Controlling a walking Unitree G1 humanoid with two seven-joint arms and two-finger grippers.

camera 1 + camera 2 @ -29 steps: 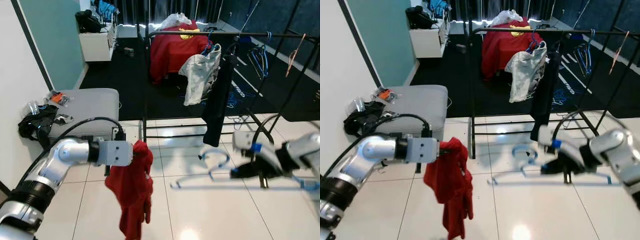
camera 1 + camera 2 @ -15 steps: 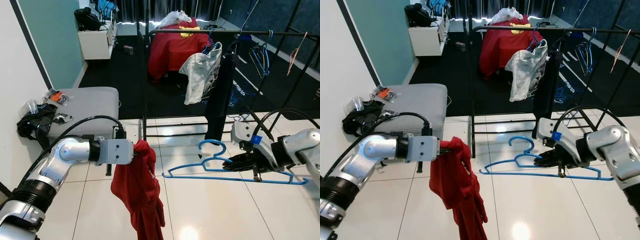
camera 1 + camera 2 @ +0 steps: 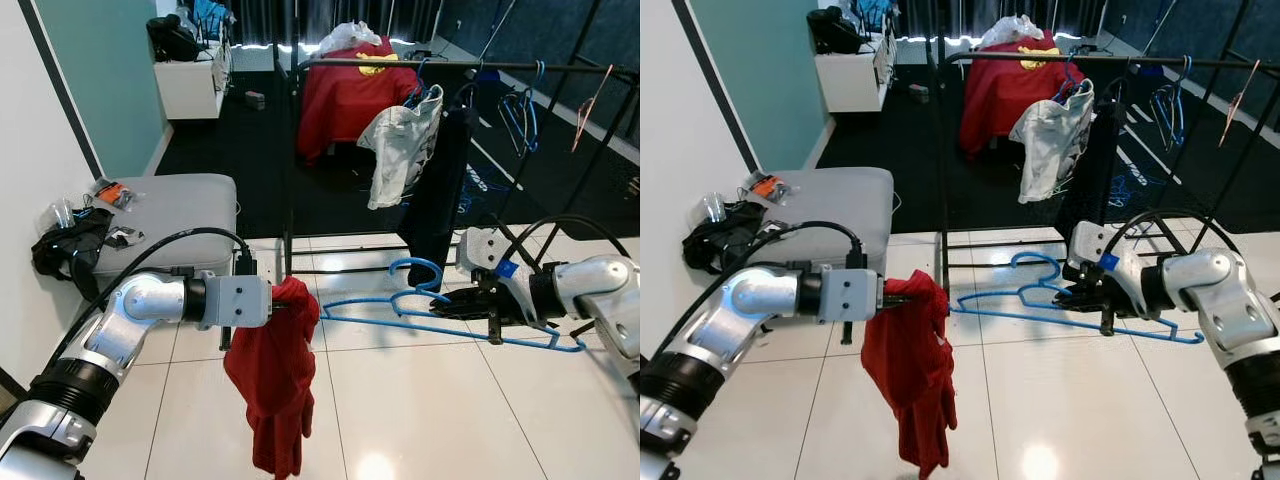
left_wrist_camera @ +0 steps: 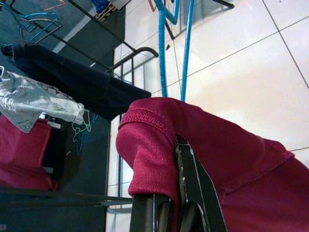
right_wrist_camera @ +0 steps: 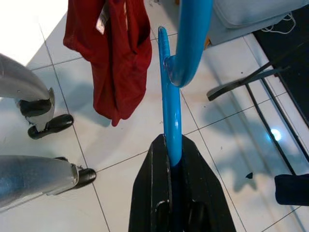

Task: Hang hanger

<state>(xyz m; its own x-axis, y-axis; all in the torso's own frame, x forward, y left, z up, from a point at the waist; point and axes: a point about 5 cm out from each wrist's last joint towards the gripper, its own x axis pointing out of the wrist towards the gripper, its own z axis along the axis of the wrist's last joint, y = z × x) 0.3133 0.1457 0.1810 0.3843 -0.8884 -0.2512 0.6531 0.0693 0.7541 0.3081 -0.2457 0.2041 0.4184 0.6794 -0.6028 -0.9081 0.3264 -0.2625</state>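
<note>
I take the rack (image 3: 455, 68) as my mark for everything here. Nearest to me, well short of the rack and over the tiles (image 3: 400, 400), my left gripper (image 3: 276, 302) is clamped on the collar edge of the shirt (image 3: 272, 380), which droops slack below it; in the left wrist view the red hem (image 4: 159, 125) is folded over my black fingers (image 4: 193, 193). Beside it, toward the rack's near foot bar, my right gripper (image 3: 1080, 292) is pinched tight on the hanger (image 3: 430, 315) at its neck, and the right wrist view shows the blue wire (image 5: 170, 111) running straight out from between the fingers. The hanger lies roughly level, hook toward the rack, its long bar pointing at the shirt, its near tip just beside the cloth but not inside it, as far as I can tell. So I judge I am at the dressing step: shirt and hanger both in hand, not yet joined, and nothing of mine on the rail yet. Next I need to thread the hanger's near arm into the neck opening, which calls for the left gripper to hold the collar open and steady. Farther off, the rack carries a dark garment (image 3: 435, 190), a pale one (image 3: 398, 150), and some hangers (image 3: 520, 110). I would aim for a free stretch of rail.
</note>
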